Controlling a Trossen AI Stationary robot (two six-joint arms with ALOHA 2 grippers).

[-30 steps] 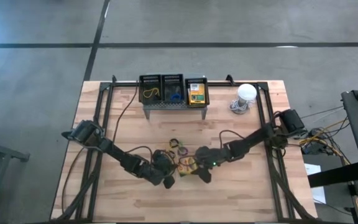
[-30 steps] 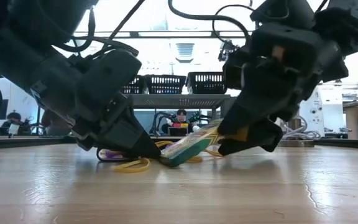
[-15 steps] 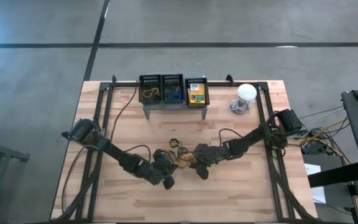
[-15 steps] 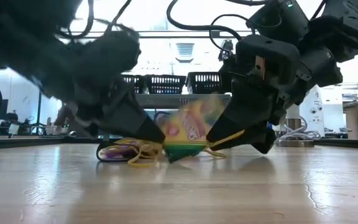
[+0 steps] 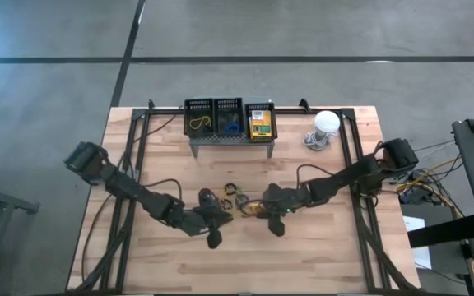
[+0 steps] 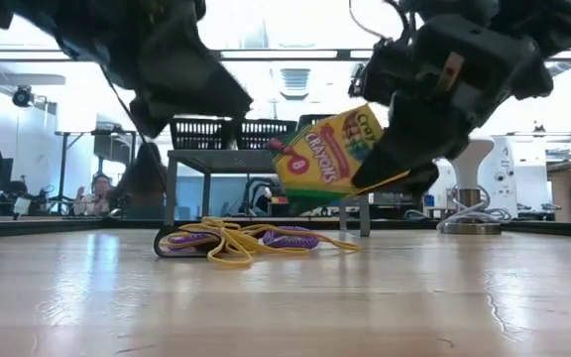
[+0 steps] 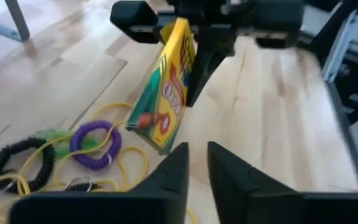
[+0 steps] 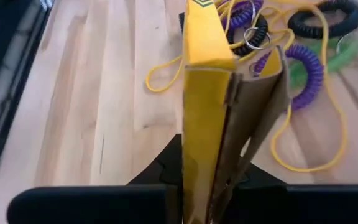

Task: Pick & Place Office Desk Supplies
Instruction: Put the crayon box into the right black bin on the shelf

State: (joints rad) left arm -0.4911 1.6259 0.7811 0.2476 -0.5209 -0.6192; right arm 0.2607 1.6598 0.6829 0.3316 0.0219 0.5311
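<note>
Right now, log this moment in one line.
right gripper: shut on crayon box, lifted off table | left gripper: empty, nearly shut, beside | bands: on table

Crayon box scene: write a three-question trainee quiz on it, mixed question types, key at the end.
1. True or false: the crayon box is lying flat on the table.
2. Which gripper holds the box? A) left gripper B) right gripper
3. Fill in: below the lifted box, the yellow bands and purple coils lie on the ____.

Key: 1 false; 2 B; 3 table.
</note>
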